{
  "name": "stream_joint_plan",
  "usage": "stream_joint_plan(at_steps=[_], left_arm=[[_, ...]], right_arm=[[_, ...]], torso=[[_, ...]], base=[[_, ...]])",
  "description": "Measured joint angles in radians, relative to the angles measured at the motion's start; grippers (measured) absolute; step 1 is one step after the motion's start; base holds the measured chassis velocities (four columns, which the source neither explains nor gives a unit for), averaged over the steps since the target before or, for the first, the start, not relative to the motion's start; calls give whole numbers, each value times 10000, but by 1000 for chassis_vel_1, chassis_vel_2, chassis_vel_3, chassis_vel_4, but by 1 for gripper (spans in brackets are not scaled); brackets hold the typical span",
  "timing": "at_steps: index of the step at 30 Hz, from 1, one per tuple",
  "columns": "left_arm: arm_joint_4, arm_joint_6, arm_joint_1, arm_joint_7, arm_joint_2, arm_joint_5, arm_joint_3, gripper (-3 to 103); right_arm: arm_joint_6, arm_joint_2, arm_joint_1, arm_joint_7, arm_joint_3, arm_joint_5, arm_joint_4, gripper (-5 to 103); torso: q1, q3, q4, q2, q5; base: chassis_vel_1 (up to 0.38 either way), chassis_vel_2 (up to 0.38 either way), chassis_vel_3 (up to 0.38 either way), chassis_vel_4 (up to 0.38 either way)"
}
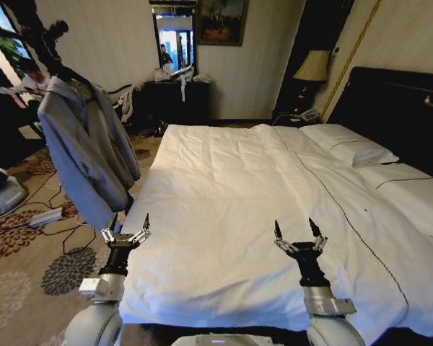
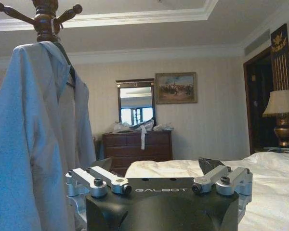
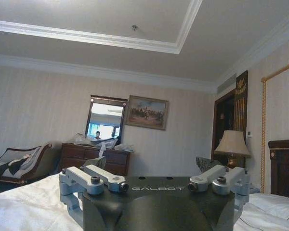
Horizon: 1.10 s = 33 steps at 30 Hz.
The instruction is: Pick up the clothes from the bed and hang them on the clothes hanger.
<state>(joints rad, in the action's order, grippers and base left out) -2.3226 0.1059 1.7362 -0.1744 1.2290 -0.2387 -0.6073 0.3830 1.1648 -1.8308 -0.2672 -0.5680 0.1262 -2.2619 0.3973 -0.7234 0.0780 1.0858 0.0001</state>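
The shirt [image 1: 86,148] is hanging on the coat stand [image 1: 47,40], off the bed's left side, draped from the top hooks w/ its lower hem dangling just above the left end effector. In the left wrist view the shirt [image 2: 33,139] is filling the near side, hung under the stand's wooden knobs [image 2: 45,17].

The bed [image 1: 224,216] is lying flat w/ white linen, thin dark stripe lines and two pillows [image 1: 350,144] by the black headboard [image 1: 400,108] at its far right corner.

The left end effector [image 1: 129,223] is hovering at the bed's near left edge, fingers spread wide, holding nothing, pointing up toward the shirt's hem. The right end effector [image 1: 297,230] is hovering over the bed's near edge, approx. mid-right, fingers also spread wide and empty.

Both wrist views are looking across the room: dresser [image 2: 137,147] w/ mirror [image 2: 136,102] and a painting [image 2: 176,88] on the far wall, lamp [image 3: 232,144] near the headboard.
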Motion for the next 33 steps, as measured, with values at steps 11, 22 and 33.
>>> stream_joint_plan(at_steps=[11, 22, 33], left_arm=[[53, -20, -63, 0, -64, -83, 26, 100], [73, -36, -86, 0, -87, -111, 35, 100], [83, -46, -96, -1, -98, -123, 43, 100]], right_arm=[[-9, -18, 37, 17, -1, 62, 16, 100], [-13, -24, 50, 25, 3, 88, 29, 100], [-12, -27, 58, 28, 4, 99, 37, 100]], torso=[[-1, 0, -1, 0, -2], [0, 0, -1, 0, -2], [0, 0, -1, 0, -1]], base=[[0, 0, 0, 0], [0, 0, 0, 0], [0, 0, 0, 0]])
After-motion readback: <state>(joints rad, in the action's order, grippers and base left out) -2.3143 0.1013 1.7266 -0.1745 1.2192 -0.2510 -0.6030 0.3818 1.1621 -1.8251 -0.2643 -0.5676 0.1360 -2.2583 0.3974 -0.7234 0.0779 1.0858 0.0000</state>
